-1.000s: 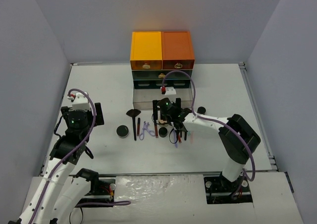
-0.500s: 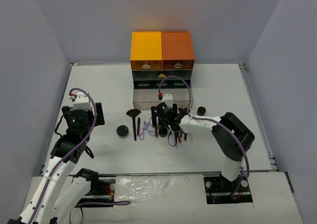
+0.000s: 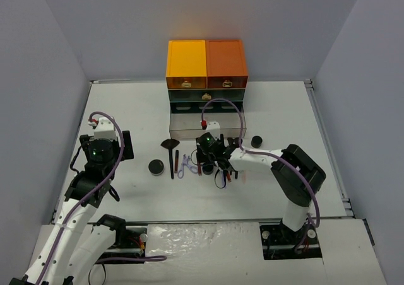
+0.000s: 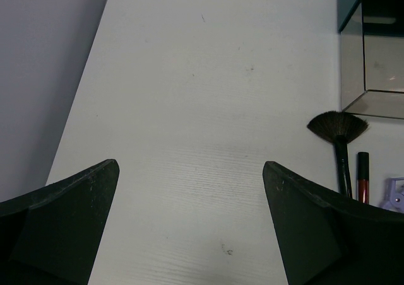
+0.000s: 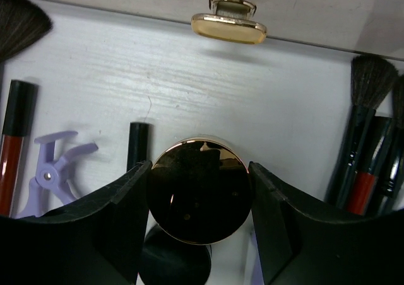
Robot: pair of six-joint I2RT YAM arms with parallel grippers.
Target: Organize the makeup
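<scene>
Overhead, the right gripper (image 3: pixel 207 163) is seen lowered into the cluster of makeup just before the open drawer (image 3: pixel 205 126) of the orange-and-dark drawer box (image 3: pixel 205 64). A fan brush (image 3: pixel 169 145), a purple curler (image 3: pixel 184 166) and a black round jar (image 3: pixel 156 166) are seen lying to its left on the table (image 3: pixel 126 108); whatever is gripped is hidden under the wrist from here. From the left wrist, the left gripper (image 4: pixel 190 165) is shown spread wide with nothing in it, above bare table, and the fan brush is caught at the right, bristles turned toward the drawer, handle run back toward the arms. From the right wrist, the gold-lidded jar (image 5: pixel 199 197) is found upright, lid facing the camera, with the fingers (image 5: pixel 120 209) set against its two sides at a middling width. Being round, it is given no long axis, so any diameter can be taken. The red-black pencil (image 5: pixel 12 146), black stick (image 5: pixel 137 143) and brushes (image 5: pixel 363 140) are laid lengthwise toward the drawer front and its gold handle (image 5: pixel 228 21). The jar's pickup is judged to be in hand: the squeeze should be kept modest and centred, and the lift taken straight up and level, so that the stick and the dark round item (image 5: pixel 173 263) crowding the jar are not dragged.
</scene>
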